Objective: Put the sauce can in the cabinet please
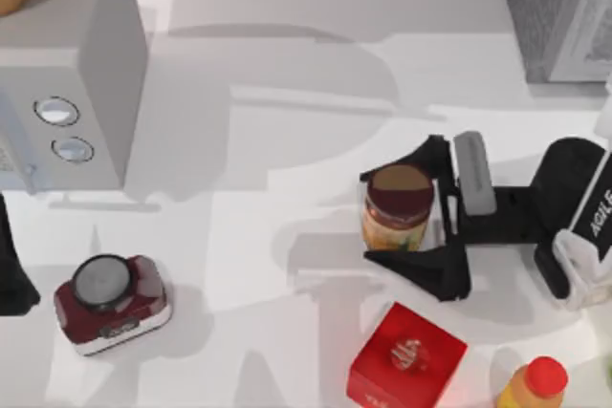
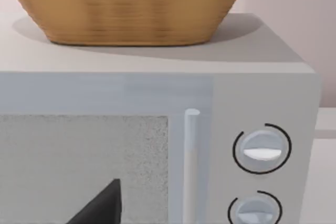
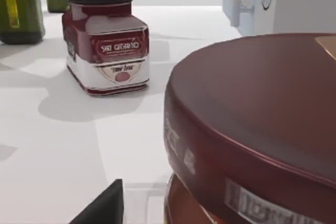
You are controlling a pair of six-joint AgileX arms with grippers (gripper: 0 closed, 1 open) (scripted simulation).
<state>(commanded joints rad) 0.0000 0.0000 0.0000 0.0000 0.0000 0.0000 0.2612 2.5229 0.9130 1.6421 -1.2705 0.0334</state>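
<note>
The sauce can (image 1: 397, 207) stands right of the table's middle, with a maroon top and a yellow-orange label. My right gripper (image 1: 368, 215) reaches in from the right and is open, one finger on each side of the can and a small gap showing. In the right wrist view the can's maroon lid (image 3: 252, 108) looms close, and one dark fingertip (image 3: 105, 205) stands apart from it. The cabinet (image 1: 555, 7), speckled dark grey, sits at the far right corner. My left gripper (image 1: 10, 274) is parked at the table's left edge, open, facing the microwave.
A light-grey microwave (image 1: 76, 74) with two knobs and a wicker basket (image 2: 126, 9) on top fills the far left. A maroon jar (image 1: 110, 301) stands front left. A red box (image 1: 406, 355) and an orange bottle (image 1: 535, 384) stand just in front of the can.
</note>
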